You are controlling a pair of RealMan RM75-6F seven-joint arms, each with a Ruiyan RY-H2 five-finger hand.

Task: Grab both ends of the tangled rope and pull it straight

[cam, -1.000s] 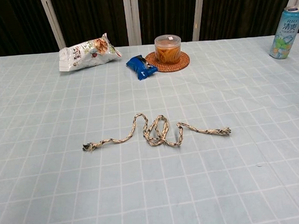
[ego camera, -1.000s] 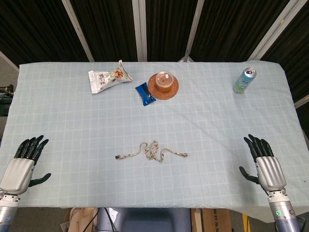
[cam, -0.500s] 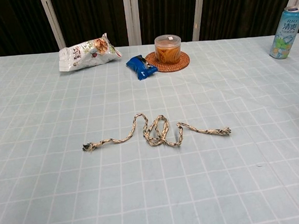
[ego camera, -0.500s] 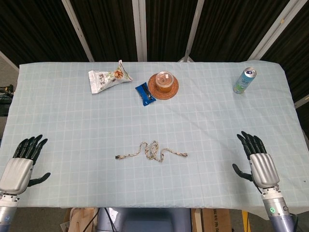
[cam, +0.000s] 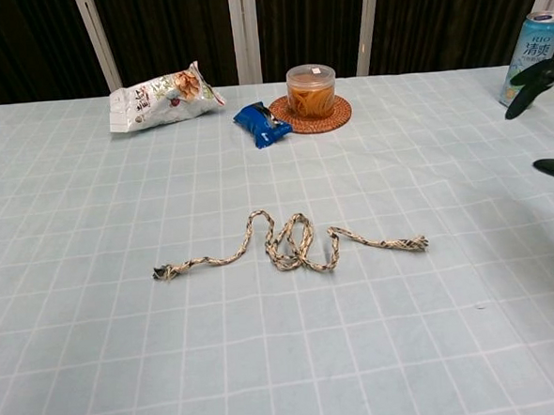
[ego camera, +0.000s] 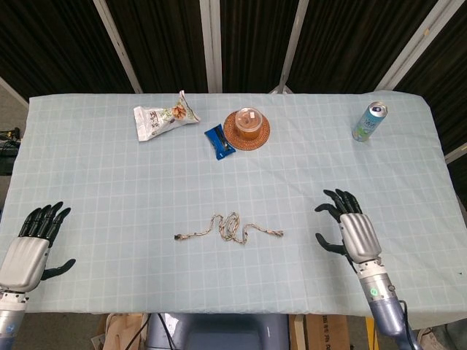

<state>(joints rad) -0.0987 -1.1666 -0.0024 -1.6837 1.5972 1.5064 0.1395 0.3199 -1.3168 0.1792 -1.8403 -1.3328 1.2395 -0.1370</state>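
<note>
**Rope untouched on cloth; both hands spread and holding nothing**

Rope (ego camera: 229,227): lies near the middle of the table (ego camera: 109,189), toward the robot's edge, on the pale blue checked cloth. Middle section is bunched into a few overlapping loops. One frayed end trails out to the left, the other to the right; both ends rest flat on the cloth. The chest view shows the same layout, loops in the centre with a tail to each side.

Right hand (ego camera: 353,232): over the table, to the right of the rope's right end and clearly apart from it. Fingers are wide and pointing away from the robot, thumb out toward the rope. Nothing is held. In the chest view only dark fingertips show at the right border, in front of the can.

Left hand (ego camera: 31,246): at the near left corner, at the table edge, well apart from the rope's left end. Fingers are spread, thumb out to the side, nothing held. Not visible in the chest view.

Far side of table: snack bag (ego camera: 163,117), blue packet (ego camera: 218,141), lidded cup (ego camera: 248,122) standing on a woven coaster (ego camera: 230,134), drink can (ego camera: 369,121) upright toward the far right.
</note>
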